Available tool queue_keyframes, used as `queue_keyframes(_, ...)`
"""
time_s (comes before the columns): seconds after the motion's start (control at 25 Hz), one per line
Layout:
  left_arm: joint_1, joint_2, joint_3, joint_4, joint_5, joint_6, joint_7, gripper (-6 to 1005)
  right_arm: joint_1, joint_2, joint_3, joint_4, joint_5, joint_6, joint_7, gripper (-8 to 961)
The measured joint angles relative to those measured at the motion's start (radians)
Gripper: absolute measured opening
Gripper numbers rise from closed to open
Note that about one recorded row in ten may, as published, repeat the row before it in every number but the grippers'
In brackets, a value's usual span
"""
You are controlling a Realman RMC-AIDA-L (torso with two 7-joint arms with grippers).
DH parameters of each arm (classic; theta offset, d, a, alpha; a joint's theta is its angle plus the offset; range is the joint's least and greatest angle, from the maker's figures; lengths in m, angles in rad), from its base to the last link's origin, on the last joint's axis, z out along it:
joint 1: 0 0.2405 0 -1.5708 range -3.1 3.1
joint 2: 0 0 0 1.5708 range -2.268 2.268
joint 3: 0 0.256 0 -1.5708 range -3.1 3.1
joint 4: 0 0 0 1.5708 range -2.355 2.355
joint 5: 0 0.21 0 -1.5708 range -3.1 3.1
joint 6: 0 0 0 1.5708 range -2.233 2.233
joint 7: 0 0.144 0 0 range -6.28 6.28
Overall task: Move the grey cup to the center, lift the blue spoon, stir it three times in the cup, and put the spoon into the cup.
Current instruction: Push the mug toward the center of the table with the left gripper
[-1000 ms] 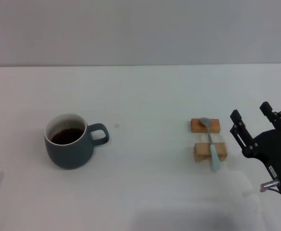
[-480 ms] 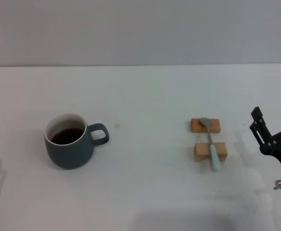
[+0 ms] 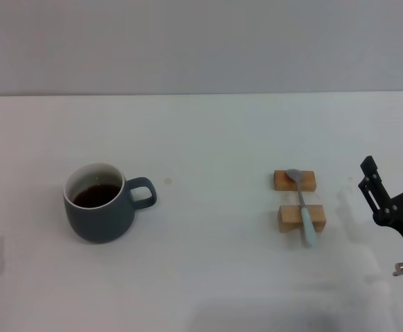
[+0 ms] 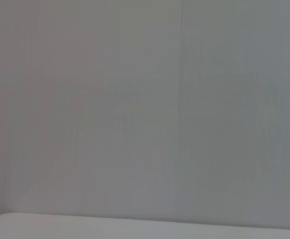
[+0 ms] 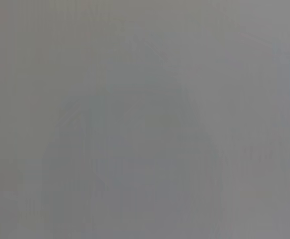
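White and matte all over, the table (image 3: 208, 277), bare along the near edge. Black and angular at the near right edge of the head view, the right claw (image 3: 392, 169), two prongs standing apart and holding nothing, raised to the right of the spoon and well clear of it. No left claw anywhere in view, so no telling whether open or shut; blank grey in both wrist views, with a white edge along the bottom of the left one. A little farther in on the left, the grey cup (image 3: 99, 202): squat, rounded, smooth dark blue-grey glaze, pale rim, white inside with something dark at the bottom, loop handle turned toward the middle of the table. Still far off centre, so the first step, sliding the cup to the middle, not yet done. Best done by the left arm: a low approach from the outer side, a firm hold on the body or handle, a level, slow carry to keep the dark contents from slopping. On the right, the blue spoon (image 3: 303, 211), slim, grey metal bowl and neck, pale blue handle, bridged across two small tan wooden blocks (image 3: 296, 198), bowl on the far block, handle over the near one and poking out toward the robot. Handy later: room beneath the handle for the prongs.
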Motion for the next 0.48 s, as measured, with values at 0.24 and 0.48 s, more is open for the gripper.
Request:
queue_keyframes(0.24, -0.007, -0.002, -0.007, -0.008, 0.0, -0.006, 0.002, 438, -0.004, 0.0, 0.0, 0.0, -0.001, -0.001, 0.0, 725)
queue_keyframes(0.48, -0.039, 0.002, 0.036, -0.004, 0.011, -0.03, -0.001, 197, -0.016, -0.001, 0.0, 0.0, 0.001, -0.043, 0.0, 724)
